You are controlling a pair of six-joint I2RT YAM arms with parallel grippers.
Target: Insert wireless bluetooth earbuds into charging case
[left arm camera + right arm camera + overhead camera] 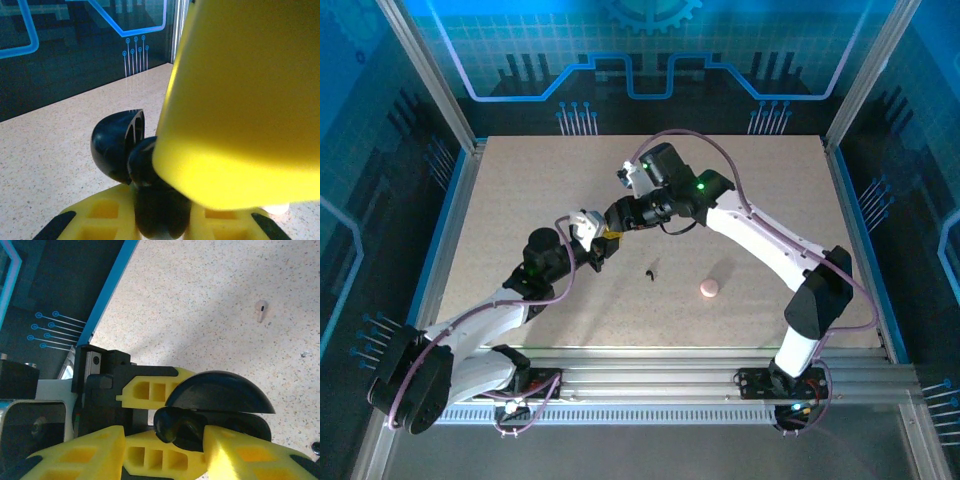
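Observation:
The black charging case (220,395) is held off the table with its lid (117,145) swung open. My left gripper (155,220) is shut on the case's lower half (155,200). My right gripper (164,432) meets it from the other side, near the middle of the table (617,222). Its jaws stand apart around the case body, and one finger (240,100) lies against the case. One small comma-shaped earbud (651,270) lies loose on the table just right of both grippers. It looks black in the right wrist view (260,310).
A small round pink piece (709,288) lies on the speckled table (520,200), to the right of the earbud. Blue-lit panels and metal posts wall in the table's back and sides.

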